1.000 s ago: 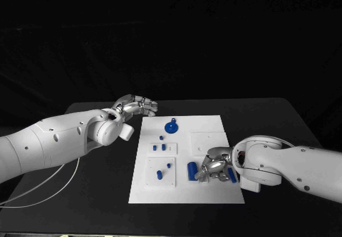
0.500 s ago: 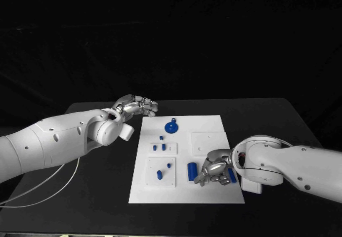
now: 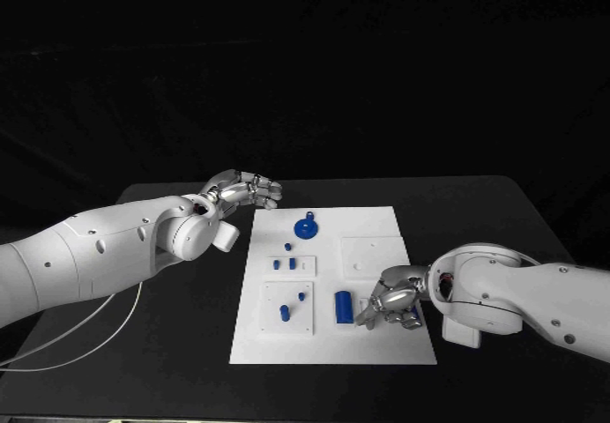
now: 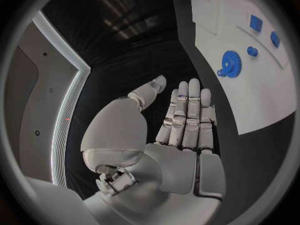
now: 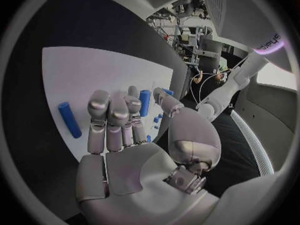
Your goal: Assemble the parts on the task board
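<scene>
The white task board (image 3: pixel 333 348) lies mid-table. A blue gear (image 3: pixel 307 228) sits near its far end, also in the left wrist view as the gear (image 4: pixel 230 64). Small blue pegs (image 3: pixel 284 263) stand in a raised white plate, and two more pegs (image 3: pixel 285 309) in the plate below it. A blue cylinder (image 3: pixel 343 305) lies just left of my right hand (image 3: pixel 393 304), which is low over the board's right side. A second blue cylinder (image 5: pixel 144 102) lies near the board's right edge, outside that hand's fingers, ungripped. My left hand (image 3: pixel 241 189) hovers empty off the board's far-left corner, fingers extended.
A blank raised white plate (image 3: pixel 370 251) sits on the board just beyond my right hand. Black table (image 3: pixel 166 335) surrounds the board on all sides. A white cable (image 3: pixel 77 339) trails from my left arm over the table's left edge.
My right hand has slid a little to the right over the board, covering the blue cylinder that lay at its right side. The left hand has not moved.
</scene>
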Controlling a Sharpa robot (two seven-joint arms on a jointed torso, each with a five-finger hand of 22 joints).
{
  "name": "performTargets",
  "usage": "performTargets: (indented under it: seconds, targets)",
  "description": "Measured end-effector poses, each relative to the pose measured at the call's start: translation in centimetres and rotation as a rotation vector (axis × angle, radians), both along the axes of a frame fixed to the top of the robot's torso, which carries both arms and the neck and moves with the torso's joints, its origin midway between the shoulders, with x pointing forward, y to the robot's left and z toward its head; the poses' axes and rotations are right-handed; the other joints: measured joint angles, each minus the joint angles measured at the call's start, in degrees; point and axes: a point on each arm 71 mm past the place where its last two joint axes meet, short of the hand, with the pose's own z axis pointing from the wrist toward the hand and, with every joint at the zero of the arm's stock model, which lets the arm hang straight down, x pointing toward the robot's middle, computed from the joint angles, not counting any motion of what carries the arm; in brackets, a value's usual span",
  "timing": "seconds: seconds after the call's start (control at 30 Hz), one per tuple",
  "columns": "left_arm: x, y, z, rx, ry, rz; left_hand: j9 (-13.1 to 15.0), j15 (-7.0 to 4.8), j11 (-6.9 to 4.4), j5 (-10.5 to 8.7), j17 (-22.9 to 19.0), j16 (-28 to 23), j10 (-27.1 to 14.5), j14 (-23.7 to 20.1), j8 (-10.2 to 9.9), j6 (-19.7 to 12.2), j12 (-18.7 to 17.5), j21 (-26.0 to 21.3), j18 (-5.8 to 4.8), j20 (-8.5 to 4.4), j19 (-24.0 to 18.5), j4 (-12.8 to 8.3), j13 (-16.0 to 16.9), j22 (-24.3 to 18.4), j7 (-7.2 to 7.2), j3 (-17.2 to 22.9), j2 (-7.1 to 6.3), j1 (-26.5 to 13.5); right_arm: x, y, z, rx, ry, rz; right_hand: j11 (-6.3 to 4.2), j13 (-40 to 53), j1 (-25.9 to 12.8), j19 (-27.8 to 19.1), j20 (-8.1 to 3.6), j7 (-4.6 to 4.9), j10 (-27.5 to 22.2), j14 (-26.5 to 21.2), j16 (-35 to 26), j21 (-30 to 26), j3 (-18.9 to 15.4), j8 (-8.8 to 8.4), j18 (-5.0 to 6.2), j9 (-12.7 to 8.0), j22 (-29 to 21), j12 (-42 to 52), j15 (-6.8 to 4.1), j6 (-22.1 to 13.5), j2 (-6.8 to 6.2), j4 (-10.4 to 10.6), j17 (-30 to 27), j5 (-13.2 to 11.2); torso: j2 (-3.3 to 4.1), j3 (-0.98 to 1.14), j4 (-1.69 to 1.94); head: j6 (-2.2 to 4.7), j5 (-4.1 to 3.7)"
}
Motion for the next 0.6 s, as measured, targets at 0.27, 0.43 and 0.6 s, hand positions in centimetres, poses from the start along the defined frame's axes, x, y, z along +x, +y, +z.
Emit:
performTargets:
  seconds: [0.27,0.43,0.6]
  targets:
    - [0.0,0.0,0.0,0.000,0.000,-0.001,0.0,0.00,0.00,0.00,0.1,0.0,0.0,0.0,0.0,0.0,0.0,0.0,0.00,0.00,0.0,0.0,0.0,0.0,0.01,0.0,0.00,0.0,1.3,-2.9,2.2,0.014,-0.072,-0.062,0.52,0.3,1.2,0.2,-0.21,0.64,0.5,0.2,0.0,0.0,-0.1,-0.68,0.00,0.0,0.0,0.1,0.22,-0.9,0.42,-1.5,0.2,0.0,-0.03,0.00,-0.07,0.39,-0.30]
    - [0.0,-0.1,0.0,0.000,0.000,-0.001,0.0,0.00,0.00,0.00,0.1,0.0,0.0,0.0,0.0,0.0,0.0,0.0,0.00,0.00,0.0,0.0,0.0,0.0,0.01,0.0,0.00,0.0,1.8,-5.0,3.7,-0.008,-0.122,-0.092,0.61,0.8,1.7,0.6,-0.42,0.65,0.6,0.2,0.0,0.0,-0.2,-0.68,0.01,0.2,0.0,0.7,0.22,-1.1,0.88,-2.0,0.3,0.0,-0.03,0.03,-0.09,0.59,-0.55]
    - [0.0,-0.2,0.0,0.000,0.000,-0.003,0.0,0.00,0.00,0.00,0.1,0.0,0.0,0.0,0.0,0.0,0.0,0.0,0.00,0.00,0.0,0.0,0.0,0.1,0.01,0.0,0.00,0.0,1.9,-7.2,5.0,-0.050,-0.164,-0.123,0.61,1.0,2.1,0.6,-0.42,0.65,0.6,0.2,0.0,0.0,-0.1,-0.48,0.00,0.5,0.0,1.0,0.22,-1.1,0.64,-2.2,0.4,0.0,-0.04,0.07,-0.09,0.83,-1.09]
